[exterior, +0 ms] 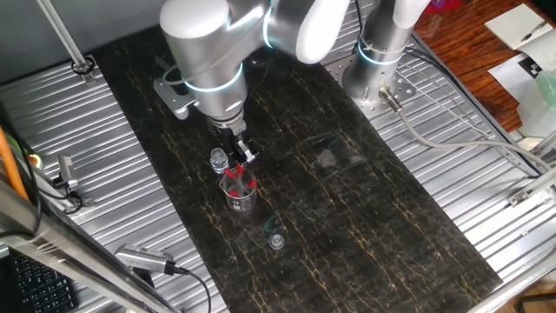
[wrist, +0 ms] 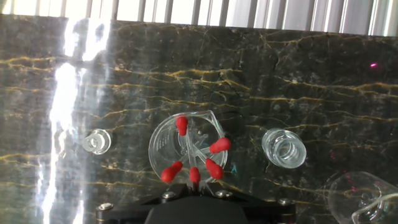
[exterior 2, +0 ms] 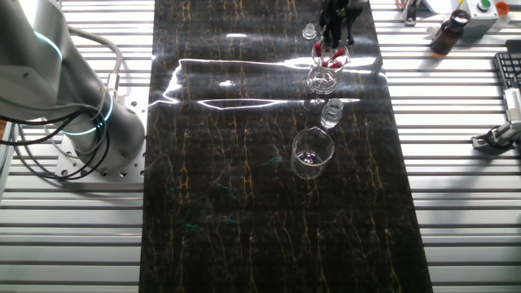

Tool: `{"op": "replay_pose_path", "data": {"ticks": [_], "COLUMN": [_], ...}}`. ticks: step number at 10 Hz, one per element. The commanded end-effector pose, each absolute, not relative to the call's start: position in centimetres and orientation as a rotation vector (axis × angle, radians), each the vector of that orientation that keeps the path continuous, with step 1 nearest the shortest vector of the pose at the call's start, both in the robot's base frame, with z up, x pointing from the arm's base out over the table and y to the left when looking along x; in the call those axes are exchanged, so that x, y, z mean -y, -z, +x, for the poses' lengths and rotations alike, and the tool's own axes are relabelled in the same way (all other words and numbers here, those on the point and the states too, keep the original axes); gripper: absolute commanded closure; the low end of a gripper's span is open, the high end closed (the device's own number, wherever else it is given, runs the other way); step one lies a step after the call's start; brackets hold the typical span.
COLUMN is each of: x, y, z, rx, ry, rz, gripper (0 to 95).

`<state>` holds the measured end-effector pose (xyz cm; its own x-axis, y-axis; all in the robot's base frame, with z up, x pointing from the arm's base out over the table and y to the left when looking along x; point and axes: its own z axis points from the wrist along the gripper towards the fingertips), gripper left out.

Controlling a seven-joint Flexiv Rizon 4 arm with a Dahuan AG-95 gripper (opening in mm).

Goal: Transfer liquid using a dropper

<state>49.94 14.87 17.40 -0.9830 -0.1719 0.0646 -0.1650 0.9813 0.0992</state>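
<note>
A small glass beaker [wrist: 163, 142] holds several droppers with red rubber bulbs. It also shows on the dark mat in one fixed view [exterior: 241, 198] and in the other [exterior 2: 323, 77]. My gripper [wrist: 194, 184] hangs right over its near rim, and the jaws stand close together on the bulb of one dropper [wrist: 194, 175]. From the fixed cameras the gripper [exterior: 241, 159] [exterior 2: 334, 39] sits just above the beaker, and the red bulbs [exterior: 234, 178] reach up to its fingertips. The dropper's thin tube is still inside the beaker.
A small clear glass stopper stands on one side of the beaker and an open glass vial [wrist: 283, 148] [exterior 2: 331, 112] on the other. Beyond that is a larger empty beaker [exterior 2: 312, 153] [wrist: 354, 198]. A brown bottle [exterior 2: 448, 34] stands off the mat.
</note>
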Motion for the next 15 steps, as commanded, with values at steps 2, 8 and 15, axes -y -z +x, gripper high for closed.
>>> {"op": "replay_pose_path", "data": {"ticks": [2,8,15], "x": [-14.8,-13.5,-11.4], "y": [-18.5,-20.9,-23.1], "z": [50.1,49.4,48.0], "rx": [3.044,3.006,2.975], "ry": [0.138,0.143,0.159], "rz": [0.27,0.295,0.337], "gripper": [95.0,95.0,95.0]}}
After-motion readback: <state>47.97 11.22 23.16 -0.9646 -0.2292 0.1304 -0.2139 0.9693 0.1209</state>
